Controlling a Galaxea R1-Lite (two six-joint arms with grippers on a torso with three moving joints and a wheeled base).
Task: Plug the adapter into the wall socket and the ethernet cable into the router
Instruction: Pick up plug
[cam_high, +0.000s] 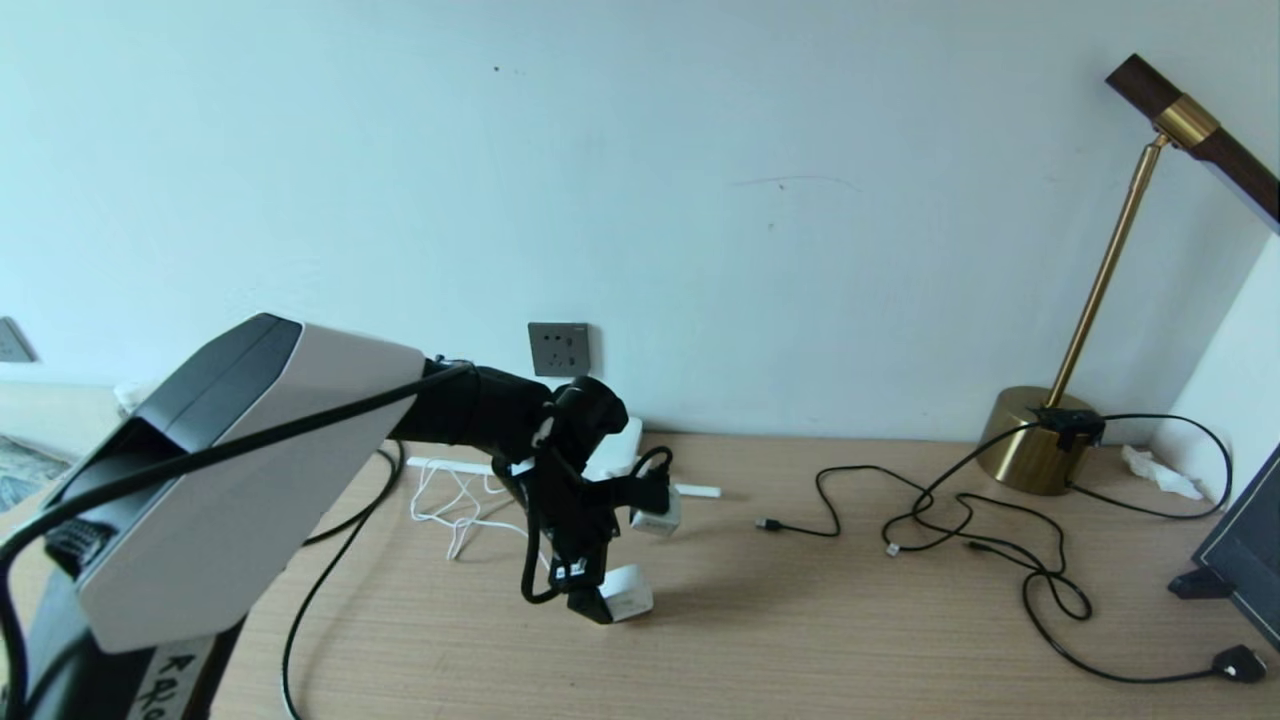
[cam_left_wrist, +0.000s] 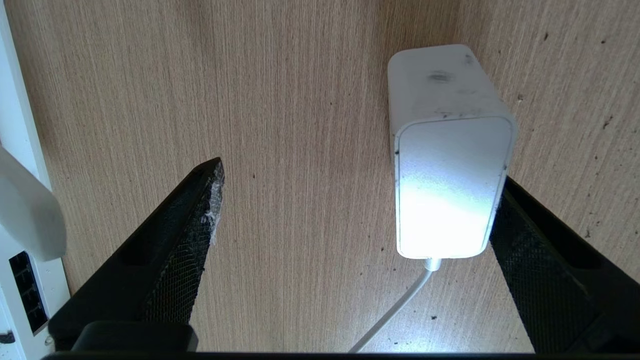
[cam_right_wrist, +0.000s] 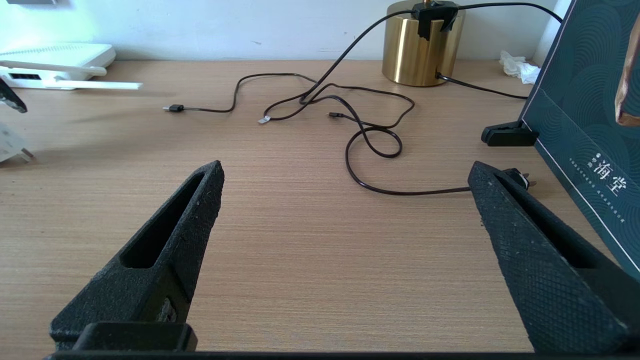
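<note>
The left gripper (cam_left_wrist: 357, 200) is reaching down over the tabletop (cam_high: 820, 620) with its jaws standing wide apart, and the adapter (cam_left_wrist: 447, 165) is lying between them, crowded against one finger (cam_left_wrist: 540, 270) while the other is well clear. That off-centre placement is the main risk: as the jaws are closing, the far finger may be shoving the adapter sideways or twisting it, leaving a skewed hold that would not line up with the wall socket (cam_high: 559, 348). Its thin white cord (cam_left_wrist: 395, 310) (trailing back under the wrist) could be getting pinched or snagged. The router (cam_right_wrist: 60, 62) is sitting close by, near the wall. The right gripper (cam_right_wrist: 345, 200) is hanging idle, jaws apart, holding nothing.
</note>
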